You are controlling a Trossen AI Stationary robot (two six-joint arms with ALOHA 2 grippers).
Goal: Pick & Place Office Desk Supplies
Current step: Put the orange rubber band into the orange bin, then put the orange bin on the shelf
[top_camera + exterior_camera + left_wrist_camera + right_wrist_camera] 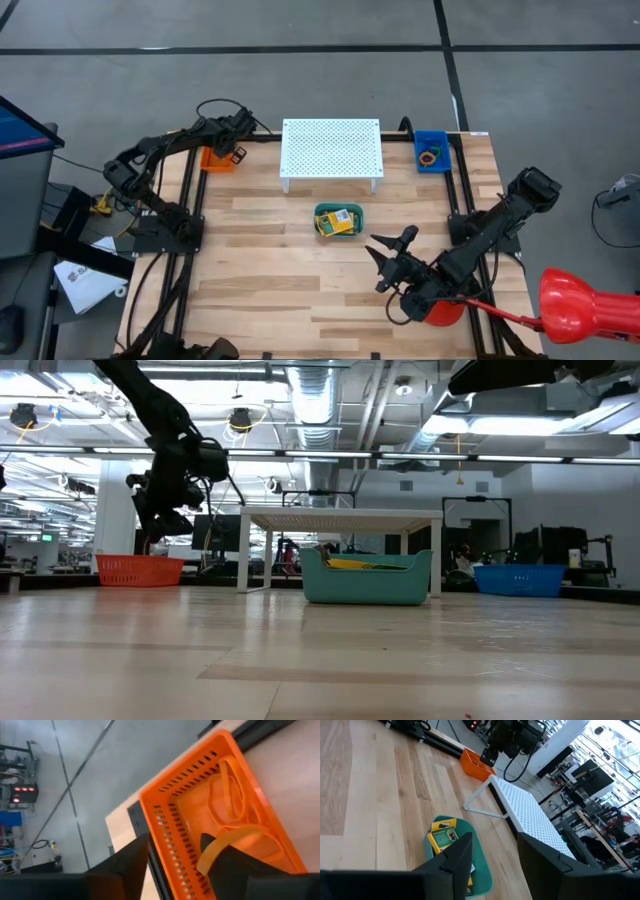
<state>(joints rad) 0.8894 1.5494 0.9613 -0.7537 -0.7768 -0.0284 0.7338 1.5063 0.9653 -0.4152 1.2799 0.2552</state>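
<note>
Orange rubber bands (227,795) lie looped in orange bin (170,795).

- We look straight down on the whole table (300,290).
- We look level across it.
- Both views share the white stand (331,150) and the green tray (366,582).

- Orange rubber-band loops (227,790) lie flat in the orange basket (165,795); one loop (225,842) hangs from my left finger above it.
- Yellow-and-green crayon boxes (338,221) lie in the green tray (322,210).
- Loops (430,155) sit in the blue bin (432,137).
</note>
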